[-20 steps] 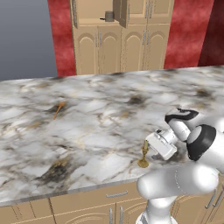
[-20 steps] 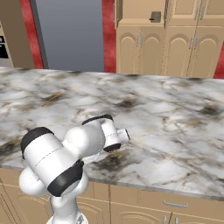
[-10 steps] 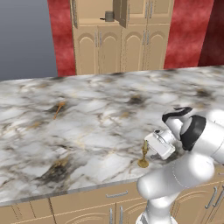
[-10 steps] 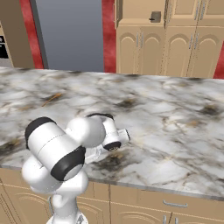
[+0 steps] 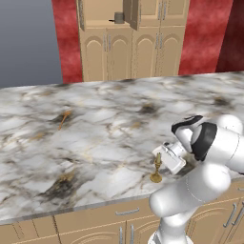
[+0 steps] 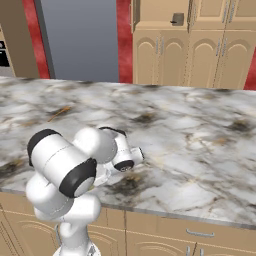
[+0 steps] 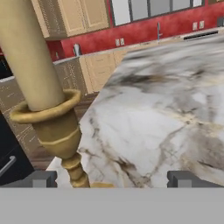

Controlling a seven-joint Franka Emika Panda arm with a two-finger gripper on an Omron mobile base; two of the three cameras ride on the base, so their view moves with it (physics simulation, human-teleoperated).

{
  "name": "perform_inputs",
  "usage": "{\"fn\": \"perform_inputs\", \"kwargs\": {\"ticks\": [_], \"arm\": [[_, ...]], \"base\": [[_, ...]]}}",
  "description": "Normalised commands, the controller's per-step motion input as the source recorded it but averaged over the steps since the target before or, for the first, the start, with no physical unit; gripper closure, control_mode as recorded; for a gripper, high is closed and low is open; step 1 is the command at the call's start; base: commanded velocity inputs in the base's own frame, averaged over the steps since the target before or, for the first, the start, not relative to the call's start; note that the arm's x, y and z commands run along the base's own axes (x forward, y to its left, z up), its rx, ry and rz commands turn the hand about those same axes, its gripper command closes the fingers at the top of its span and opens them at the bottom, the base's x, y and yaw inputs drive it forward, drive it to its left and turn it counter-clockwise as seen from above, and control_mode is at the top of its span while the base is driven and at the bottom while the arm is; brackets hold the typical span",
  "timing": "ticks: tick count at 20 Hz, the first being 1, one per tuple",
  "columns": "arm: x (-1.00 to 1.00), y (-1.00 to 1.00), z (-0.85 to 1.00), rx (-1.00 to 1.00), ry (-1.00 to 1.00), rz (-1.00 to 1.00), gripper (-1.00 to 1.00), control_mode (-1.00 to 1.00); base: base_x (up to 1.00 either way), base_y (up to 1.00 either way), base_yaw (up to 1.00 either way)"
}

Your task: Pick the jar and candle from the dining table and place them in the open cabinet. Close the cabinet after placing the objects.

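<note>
The candle [image 5: 157,167], a cream stick in a brass-gold holder, stands upright on the marble dining table [image 5: 95,143] near its front edge. My gripper [image 5: 161,161] is level with it and open. In the hand view the candle [image 7: 31,61] looms large at the left, just inside the left fingertip [image 7: 41,178]; the gripper [image 7: 113,179] has its jaws wide apart and not touching the candle. The smoky-grey jar [image 5: 119,18] sits on a shelf of the tall tan cabinet [image 5: 143,47], whose upper door stands open. The right base view shows the jar [image 6: 177,20] too.
A thin orange-gold stick [image 5: 63,119] lies on the table's left part, far from the arm. Red walls flank the cabinet. My own arm [image 6: 75,165] blocks the candle in the right base view. The table's front edge [image 5: 95,202] runs just below the candle.
The candle has stayed put, but the hand beside it has moved a little left, towards it. The arm's elbow and upper links have swung a little, changing posture.
</note>
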Motion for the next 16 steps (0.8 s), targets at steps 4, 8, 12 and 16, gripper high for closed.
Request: {"fn": "perform_inputs", "kwargs": {"ticks": [4, 8, 12, 16], "arm": [[-0.02, 0.08, -0.2, 0.0, 0.0, 0.0, -1.0, -1.0], [-0.14, 0.02, -0.2, 0.0, 0.0, 0.0, -1.0, -1.0], [-0.03, 0.12, -0.12, 0.0, 0.0, 0.0, -1.0, -1.0], [0.01, 0.22, -0.07, 0.0, 0.0, 0.0, -1.0, -1.0]], "base": [[0.0, 0.0, 0.0], [0.0, 0.0, 0.0], [0.0, 0.0, 0.0], [0.0, 0.0, 0.0]]}}
